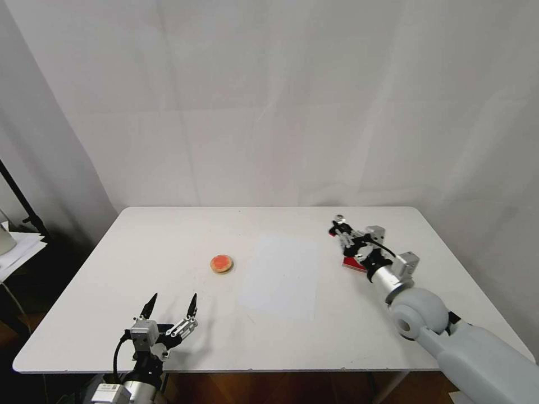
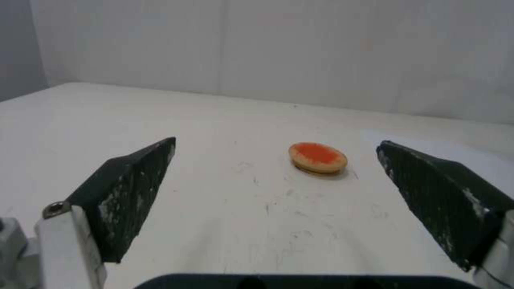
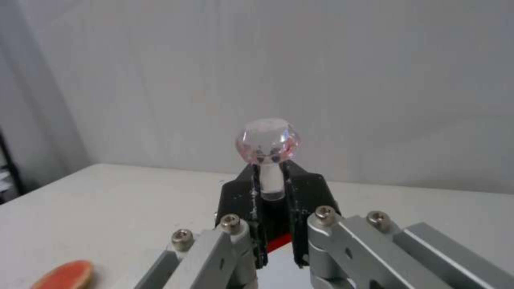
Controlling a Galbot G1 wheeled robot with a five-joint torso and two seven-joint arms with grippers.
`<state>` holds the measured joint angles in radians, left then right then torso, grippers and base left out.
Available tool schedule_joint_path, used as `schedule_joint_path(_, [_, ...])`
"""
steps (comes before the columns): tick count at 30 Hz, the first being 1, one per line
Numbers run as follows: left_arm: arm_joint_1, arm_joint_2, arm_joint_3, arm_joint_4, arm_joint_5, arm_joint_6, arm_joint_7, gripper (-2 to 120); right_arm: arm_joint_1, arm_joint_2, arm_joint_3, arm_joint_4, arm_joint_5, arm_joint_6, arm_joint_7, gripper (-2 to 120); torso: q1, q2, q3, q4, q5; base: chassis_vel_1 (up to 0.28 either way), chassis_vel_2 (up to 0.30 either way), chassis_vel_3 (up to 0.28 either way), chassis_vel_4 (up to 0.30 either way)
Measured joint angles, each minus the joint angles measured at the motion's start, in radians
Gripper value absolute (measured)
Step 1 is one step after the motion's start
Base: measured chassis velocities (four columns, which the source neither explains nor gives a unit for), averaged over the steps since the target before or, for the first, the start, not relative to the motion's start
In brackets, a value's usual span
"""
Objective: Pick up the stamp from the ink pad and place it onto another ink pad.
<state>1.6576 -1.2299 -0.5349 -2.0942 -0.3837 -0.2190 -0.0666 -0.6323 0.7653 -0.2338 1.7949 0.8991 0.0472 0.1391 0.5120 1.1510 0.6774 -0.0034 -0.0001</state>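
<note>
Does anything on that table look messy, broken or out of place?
Nothing stands out. The right pincer grips the stamp upright by its stem, the round pad lies flat and whole, and the paper is smooth. The table shows only faint scuffs.

Stamp knob – clear, glossy; table – matt.

Looks like a lab or test studio setup, not a home: a plain white counter backed by a pale curtain hung all round it, with a black stand leg poking in at the left edge.
</note>
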Motion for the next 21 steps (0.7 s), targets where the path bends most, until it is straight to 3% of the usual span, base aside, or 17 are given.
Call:
schedule_joint_path(1, [0.0, 0.0, 0.0, 0.0, 0.0, 0.0, 0.0, 100, 0.0, 0.0, 0.0, 0.0, 0.0, 0.0, 0.0, 8, 0.0, 0.0, 0.0, 0.0, 0.0, 0.0, 0.0, 0.0, 0.0])
schedule_joint_path(5, [0.0, 0.0, 0.0, 0.0, 0.0, 0.0, 0.0, 100, 0.114, 0.052, -0.202, -0.053, 0.023, -0.009, -0.007, 8, 0.0, 0.0, 0.0, -0.0001, 0.0001, 0.0, 0.0, 0.0, 0.0])
schedule_joint_path(10, [0.0, 0.0, 0.0, 0.0, 0.0, 0.0, 0.0, 100, 0.162, 0.088, -0.324, -0.093, 0.063, -0.009, 0.014, 8, 0.0, 0.0, 0.0, -0.0003, 0.0, 0.0, 0.0, 0.0, 0.0])
schedule_joint_path(21, [0.0, 0.0, 0.0, 0.0, 0.0, 0.0, 0.0, 100, 0.181, 0.102, -0.377, -0.13, 0.074, -0.018, 0.065, 8, 0.0, 0.0, 0.0, -0.0005, 0.0, 0.0, 0.0, 0.0, 0.0])
